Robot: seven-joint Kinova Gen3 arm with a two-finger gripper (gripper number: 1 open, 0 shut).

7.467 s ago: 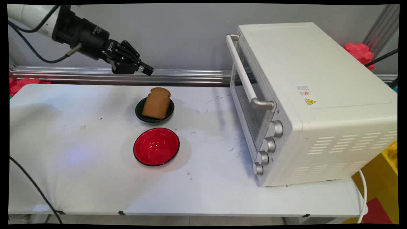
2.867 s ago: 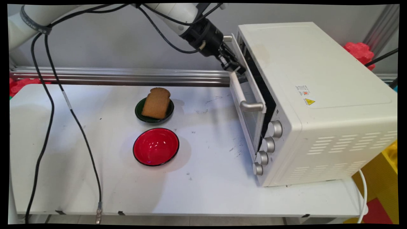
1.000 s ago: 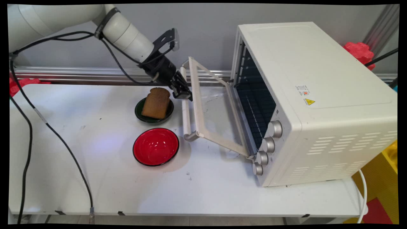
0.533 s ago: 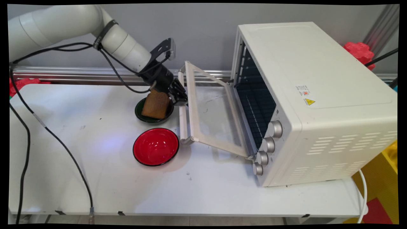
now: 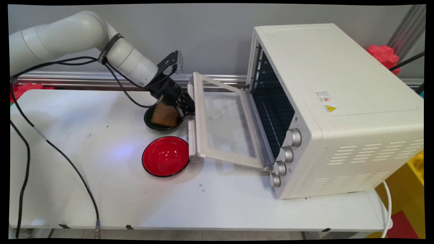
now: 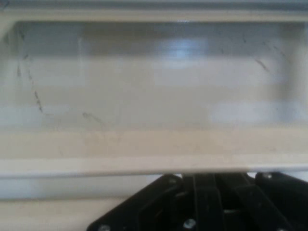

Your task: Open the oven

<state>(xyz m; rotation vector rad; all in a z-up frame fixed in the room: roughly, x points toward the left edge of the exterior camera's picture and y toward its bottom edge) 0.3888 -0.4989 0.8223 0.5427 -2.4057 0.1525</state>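
main: high, near side | hand: close (both show oven door)

The toaster oven stands on the right of the table, its door hanging open leftward. Just left of the door's handle lie two bowls: the nearer bowl in front, and behind it the farther bowl holding a bread slice. The gripper sits between that slice and the handle.

A white toaster oven stands on the right of the white table, its glass door swung down and open. Left of the door sit a red bowl and, behind it, a dark green bowl holding a slice of brown bread.
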